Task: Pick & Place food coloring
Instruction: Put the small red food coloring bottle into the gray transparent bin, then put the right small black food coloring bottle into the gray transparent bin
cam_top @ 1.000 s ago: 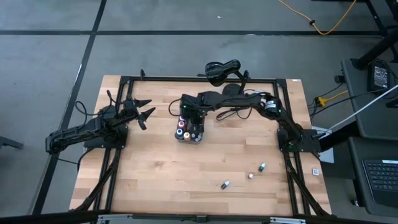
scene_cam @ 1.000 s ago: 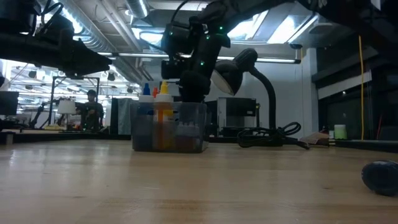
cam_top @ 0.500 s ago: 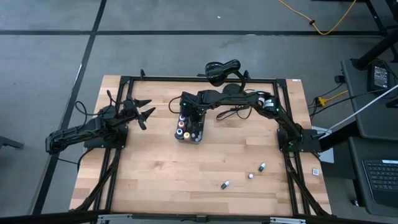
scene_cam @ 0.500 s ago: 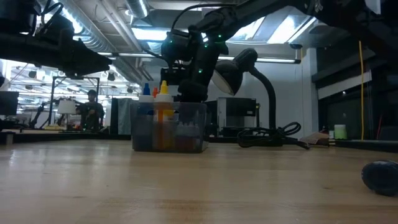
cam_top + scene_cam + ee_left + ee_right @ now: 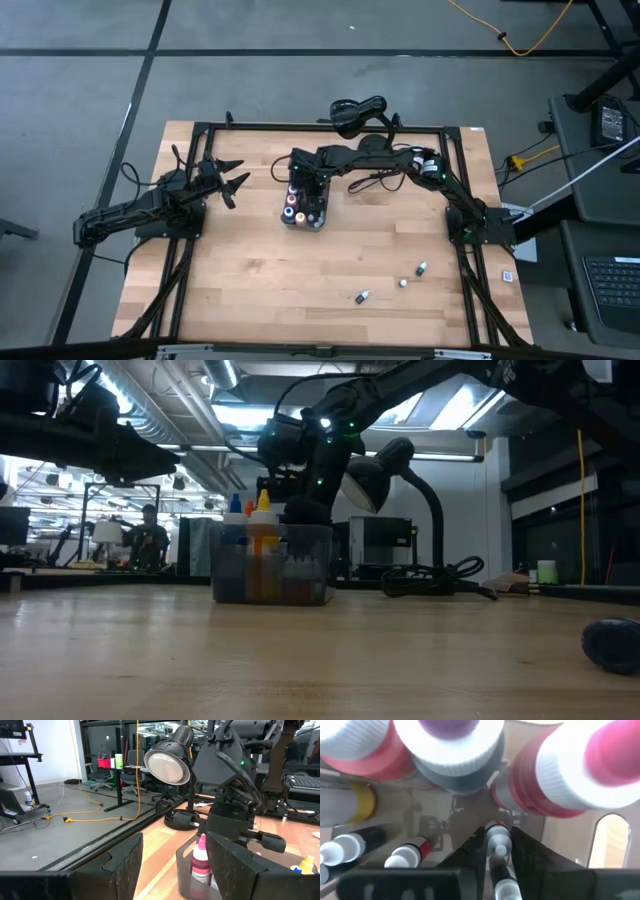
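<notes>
My right gripper (image 5: 296, 185) reaches down into the clear plastic bin (image 5: 303, 207) near the wooden table (image 5: 260, 280)'s far edge, fingers narrowly parted around a tiny white-capped dropper bottle (image 5: 497, 842) among taller bottles. Three more small food coloring bottles (image 5: 402, 282) lie near the table's near right corner. My left gripper (image 5: 232, 176) hovers open by the left edge.

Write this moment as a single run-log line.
right gripper: over tray, fingers around small bottle | left gripper: open, waiting aside | bottles on table: three left
</notes>
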Action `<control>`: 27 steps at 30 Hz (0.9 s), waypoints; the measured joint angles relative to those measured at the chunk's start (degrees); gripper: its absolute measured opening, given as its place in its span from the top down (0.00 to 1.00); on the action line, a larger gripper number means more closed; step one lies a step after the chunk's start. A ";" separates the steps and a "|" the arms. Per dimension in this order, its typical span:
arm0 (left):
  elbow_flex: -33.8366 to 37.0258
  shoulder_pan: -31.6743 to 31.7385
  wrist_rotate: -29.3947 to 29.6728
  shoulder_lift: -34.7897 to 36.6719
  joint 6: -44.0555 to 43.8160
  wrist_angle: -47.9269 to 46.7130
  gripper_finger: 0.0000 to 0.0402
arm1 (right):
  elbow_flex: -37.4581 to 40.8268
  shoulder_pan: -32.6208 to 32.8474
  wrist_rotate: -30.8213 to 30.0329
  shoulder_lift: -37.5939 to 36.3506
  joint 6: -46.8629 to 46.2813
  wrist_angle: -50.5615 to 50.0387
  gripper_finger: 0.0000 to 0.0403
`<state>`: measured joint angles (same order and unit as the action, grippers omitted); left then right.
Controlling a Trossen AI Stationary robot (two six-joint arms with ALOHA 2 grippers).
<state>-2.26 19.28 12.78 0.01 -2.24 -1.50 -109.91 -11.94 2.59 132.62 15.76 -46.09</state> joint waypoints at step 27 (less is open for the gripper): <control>0.00 -0.01 0.00 0.00 0.00 0.00 0.47 | -4.78 7.78 -4.55 -10.70 -4.45 -15.61 0.47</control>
<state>-2.26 19.27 12.78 0.01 -2.24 -1.50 -114.69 -4.17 -1.96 121.91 11.31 -61.70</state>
